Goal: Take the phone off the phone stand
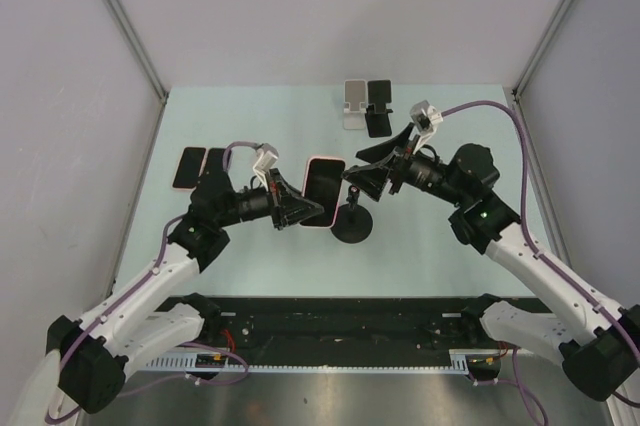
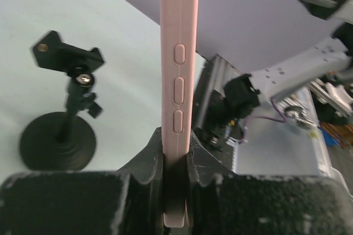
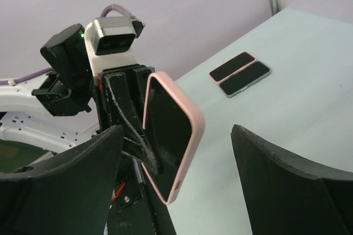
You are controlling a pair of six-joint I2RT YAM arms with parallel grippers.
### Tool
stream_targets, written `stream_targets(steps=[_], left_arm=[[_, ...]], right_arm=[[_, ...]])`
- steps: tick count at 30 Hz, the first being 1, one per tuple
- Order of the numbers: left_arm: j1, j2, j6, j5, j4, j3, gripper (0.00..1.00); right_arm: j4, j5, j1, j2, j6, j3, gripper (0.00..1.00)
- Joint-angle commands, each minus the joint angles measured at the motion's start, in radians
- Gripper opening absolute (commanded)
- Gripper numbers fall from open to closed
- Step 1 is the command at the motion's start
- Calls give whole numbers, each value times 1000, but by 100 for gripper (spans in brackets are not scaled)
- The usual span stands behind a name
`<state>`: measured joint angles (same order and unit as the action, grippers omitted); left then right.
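Left wrist view up close: the left gripper is clamped tight on the bottom end of the pink-cased phone. The phone stands edge-on between the fingers with its side buttons facing the camera. So it's off the phone stand, which sits just beside it on its round black base. From the top camera, the phone hangs over the middle of the table, touching only that claw. The right gripper is close on the phone's other side, jaws spread wide and not touching it. Further out, two dark phones lie flat near the left edge, and two small stands sit at the far edge, with plain greyish walls behind.
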<state>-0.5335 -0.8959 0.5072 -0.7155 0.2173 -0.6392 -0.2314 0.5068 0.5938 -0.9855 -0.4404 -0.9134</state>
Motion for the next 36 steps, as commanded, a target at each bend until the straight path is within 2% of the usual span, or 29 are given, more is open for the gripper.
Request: stream_targets(steps=[1, 6, 9, 10, 12, 13, 15, 16, 17, 18, 21, 22, 24, 25, 28, 29, 30, 32, 33, 36], left_arm=[[4, 15, 80, -199, 132, -66, 0], [-5, 6, 91, -228, 143, -73, 1], [-14, -1, 93, -229, 146, -73, 0], [-16, -5, 93, -229, 146, -74, 1], [-20, -11, 94, -234, 148, -76, 0], [-22, -12, 94, -234, 148, -77, 0], [-25, -23, 96, -237, 148, -79, 0], [-25, -23, 96, -231, 148, -77, 0], [-25, -26, 94, -223, 148, -77, 0], [-25, -23, 93, -214, 148, -74, 0], [-25, -18, 91, -141, 148, -60, 16], [-26, -15, 91, -121, 146, -57, 30], [-26, 1, 80, -38, 139, -44, 44], [-28, 9, 74, -9, 131, -40, 57], [-60, 49, 8, 167, 53, -48, 77], [-78, 57, -54, 229, -29, -77, 81], [-133, 63, -91, 390, -79, -94, 86], [-202, 71, -192, 541, -177, -140, 98], [-257, 74, -206, 659, -186, -145, 100], [-333, 63, -217, 780, -200, -163, 100]], right_arm=[[-100, 99, 0, -41, -34, 7, 82], [-181, 159, 3, -96, -102, 19, 76], [-227, 205, 14, -116, -129, 24, 64], [-236, 226, 20, -130, -139, 22, 55], [-262, 248, 24, -140, -153, 24, 47], [-270, 268, 26, -148, -170, 22, 36], [-302, 289, 24, -156, -185, 27, 24], [-309, 300, 24, -159, -193, 27, 9], [-312, 300, 24, -159, -199, 27, 1], [-312, 300, 24, -156, -196, 28, 0], [-293, 276, 21, -140, -185, 28, 0], [-283, 262, 21, -134, -179, 27, 0], [-237, 201, 21, -113, -156, 28, 0], [-218, 179, 21, -107, -150, 28, 0], [-135, 73, 17, -78, -139, 28, 0], [-93, 46, 17, -70, -138, 27, 0], [-73, -17, 17, -56, -136, 27, 0], [-34, -74, 17, -44, -138, 27, 0], [-8, -115, 17, -38, -141, 27, 0], [23, -169, 24, -27, -142, 27, 0]])
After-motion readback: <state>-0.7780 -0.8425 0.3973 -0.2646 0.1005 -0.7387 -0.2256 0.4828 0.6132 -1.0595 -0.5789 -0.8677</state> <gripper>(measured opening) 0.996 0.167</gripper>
